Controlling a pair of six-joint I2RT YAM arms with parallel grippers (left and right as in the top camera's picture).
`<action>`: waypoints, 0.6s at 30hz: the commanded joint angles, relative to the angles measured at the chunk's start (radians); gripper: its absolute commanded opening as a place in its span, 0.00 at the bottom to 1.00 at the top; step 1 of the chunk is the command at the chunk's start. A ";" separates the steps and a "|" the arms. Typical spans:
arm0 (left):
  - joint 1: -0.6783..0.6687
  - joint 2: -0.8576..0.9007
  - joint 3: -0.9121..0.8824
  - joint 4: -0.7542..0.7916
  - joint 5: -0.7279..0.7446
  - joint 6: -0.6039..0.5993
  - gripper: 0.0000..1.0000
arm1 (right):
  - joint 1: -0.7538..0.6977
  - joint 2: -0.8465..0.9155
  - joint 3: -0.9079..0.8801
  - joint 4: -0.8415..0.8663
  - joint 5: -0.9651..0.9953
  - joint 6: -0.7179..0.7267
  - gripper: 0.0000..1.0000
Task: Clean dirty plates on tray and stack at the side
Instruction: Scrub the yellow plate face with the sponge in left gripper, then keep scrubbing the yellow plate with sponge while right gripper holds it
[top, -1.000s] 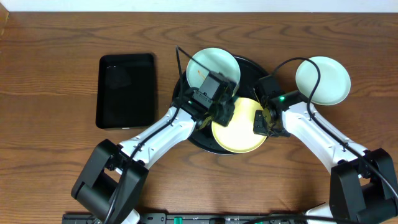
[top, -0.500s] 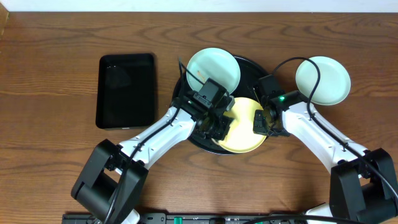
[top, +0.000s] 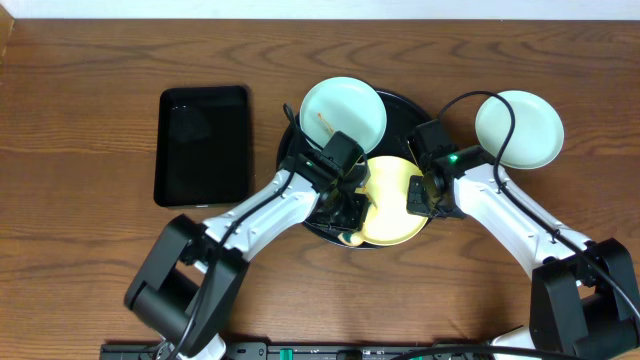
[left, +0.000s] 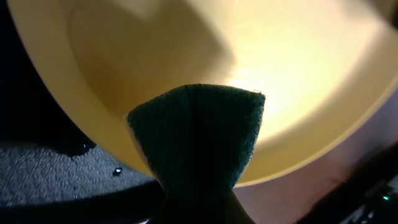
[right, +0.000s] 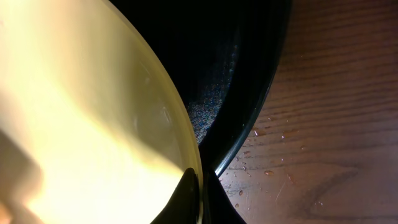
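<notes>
Three plates on my list, entered from the one in hand outward.

1. Yellow plate (top: 388, 195): sits on the near half of the round tray (top: 402, 108), its near edge reaching the tray's rim. I judge it stiff, light and glossy, probably slick with water, so it is likely to slip from a loose pinch. The thin raised rim is the only place to take hold.
2. Right gripper (top: 420, 197): closed on the yellow plate's right rim. The right wrist view shows two dark fingers pinching the lip.
3. Left gripper (top: 345, 208): pinched tight on a green sponge (left: 196, 134), which is squeezed to a waist and pressed onto the plate's near-left edge. The sponge is soft and will fold under load.
4. Soiled blue plate (top: 345, 112): on the far-left part of the round tray, with an orange streak inside. It is not yet cleaned.
5. Clean-looking blue plate (top: 518, 130): off the tray, alone on the tabletop (top: 100, 250) to the right. I take this as the start of the stack.
6. Droplets (right: 267, 173): on the wood just beside the tray rim.
7. Rectangular tray (top: 204, 145): well apart to the left.
</notes>
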 joint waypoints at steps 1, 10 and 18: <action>0.005 0.030 0.009 0.007 0.014 -0.015 0.07 | 0.001 0.003 -0.005 -0.002 0.003 -0.018 0.01; 0.005 0.069 0.013 0.048 0.013 -0.023 0.07 | 0.001 0.003 -0.005 -0.002 0.003 -0.018 0.01; 0.012 0.089 0.017 0.092 0.014 -0.023 0.07 | 0.001 0.003 -0.005 -0.002 0.003 -0.018 0.01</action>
